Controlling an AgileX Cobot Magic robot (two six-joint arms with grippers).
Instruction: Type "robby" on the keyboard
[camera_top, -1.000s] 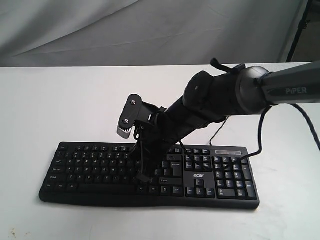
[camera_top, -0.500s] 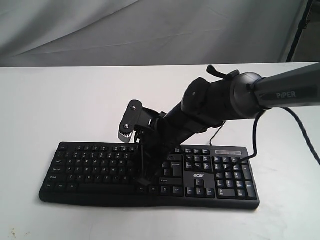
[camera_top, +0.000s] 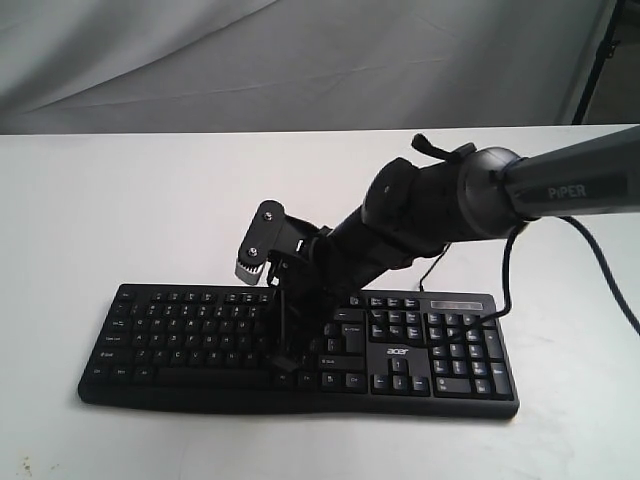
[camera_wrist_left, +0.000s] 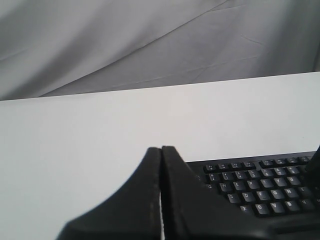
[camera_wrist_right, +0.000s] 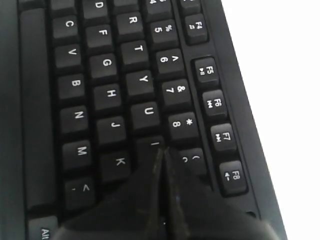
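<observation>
Progress looks early: right gripper (camera_wrist_right: 161, 151), jaws pressed together, pokes near the I key (camera_wrist_right: 146, 145) of the wide black plastic keyboard (camera_top: 200, 330) lying low and centre on the white table (camera_top: 100, 200), likely seeking "o" with "bby" to come, while the left gripper (camera_wrist_left: 161, 149), likewise closed, hangs aside.

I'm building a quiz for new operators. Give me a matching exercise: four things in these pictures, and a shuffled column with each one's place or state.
1 right tool
2 left tool
3 logo
4 table

A white, under the keyboard
B shut, tip at the I key
C white letters next to the arrow keys
D shut, clear of the keys

Pairs: 1-B, 2-D, 3-C, 4-A
</observation>
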